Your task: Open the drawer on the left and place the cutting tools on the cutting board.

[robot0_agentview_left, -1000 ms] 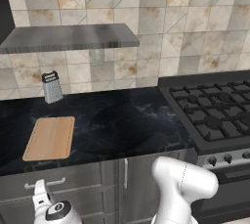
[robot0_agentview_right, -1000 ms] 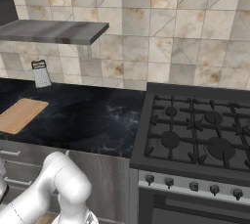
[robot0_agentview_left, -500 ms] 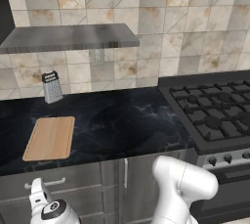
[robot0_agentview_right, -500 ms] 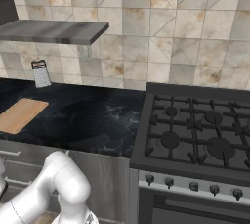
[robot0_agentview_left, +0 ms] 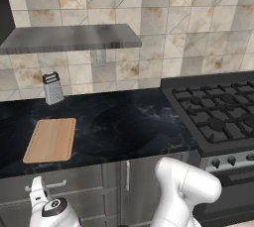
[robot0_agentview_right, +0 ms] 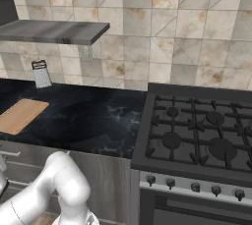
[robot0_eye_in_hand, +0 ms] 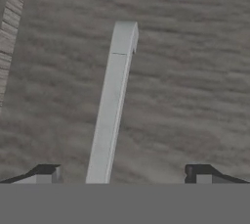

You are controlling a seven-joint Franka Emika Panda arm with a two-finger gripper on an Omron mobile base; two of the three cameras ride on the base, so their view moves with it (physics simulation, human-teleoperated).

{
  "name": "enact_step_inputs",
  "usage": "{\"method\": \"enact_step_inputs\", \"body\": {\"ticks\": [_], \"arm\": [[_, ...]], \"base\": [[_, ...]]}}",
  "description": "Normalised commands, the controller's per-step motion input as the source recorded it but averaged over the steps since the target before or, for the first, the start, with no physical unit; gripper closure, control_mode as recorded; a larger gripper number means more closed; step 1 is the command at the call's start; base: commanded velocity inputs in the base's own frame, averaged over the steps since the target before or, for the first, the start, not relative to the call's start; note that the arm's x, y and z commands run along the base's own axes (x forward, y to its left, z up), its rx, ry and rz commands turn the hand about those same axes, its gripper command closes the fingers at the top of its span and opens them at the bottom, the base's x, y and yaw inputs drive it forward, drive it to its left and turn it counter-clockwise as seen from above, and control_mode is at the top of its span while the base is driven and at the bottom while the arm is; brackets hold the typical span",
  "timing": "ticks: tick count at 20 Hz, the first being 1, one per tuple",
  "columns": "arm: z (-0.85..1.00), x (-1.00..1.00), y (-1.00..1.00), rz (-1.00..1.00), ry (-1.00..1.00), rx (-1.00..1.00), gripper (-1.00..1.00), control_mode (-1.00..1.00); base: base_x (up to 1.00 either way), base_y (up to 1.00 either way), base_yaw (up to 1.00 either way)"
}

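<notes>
Facing the drawer [robot0_eye_in_hand: 185, 86] front at close range, claw [robot0_eye_in_hand: 124, 174] released, jaws spread wide with the silver bar handle [robot0_eye_in_hand: 111, 105] running up between the two fingertips [robot0_eye_in_hand: 46, 174], nothing grasped. Drawer judged still shut, so cutting tools remain out of sight inside. Best practice for this step: centre the bar between the jaws, advance until it sits well within, clench squarely, then pull straight outward without twisting. Hand view supplies the handle alignment and wood grain. Left base view supplies the wider layout instead: cutting board [robot0_agentview_left: 51, 139] lying bare on the dark surface [robot0_agentview_left: 129, 127], box grater [robot0_agentview_left: 52, 88] standing behind it, stove [robot0_agentview_right: 197, 135] at right.
</notes>
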Motion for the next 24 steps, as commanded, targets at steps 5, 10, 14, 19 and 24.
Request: {"method": "enact_step_inputs", "body": {"ticks": [5,10,14,19,24], "arm": [[-0.11,0.03,0.00,0.00,0.00,0.00,-1.00,-1.00],[-0.26,0.00,0.04,0.00,0.00,0.00,-1.00,-1.00],[-0.35,0.00,0.03,0.00,-0.01,0.00,-1.00,-1.00],[-0.36,0.04,0.02,0.00,-0.03,0.00,-1.00,-1.00],[-0.17,0.06,0.01,0.00,-0.04,0.00,-1.00,-1.00]], "base": [[0.00,0.00,0.00],[0.00,0.00,0.00],[0.00,0.00,0.00],[0.00,0.00,0.00],[0.00,0.00,0.00]]}}
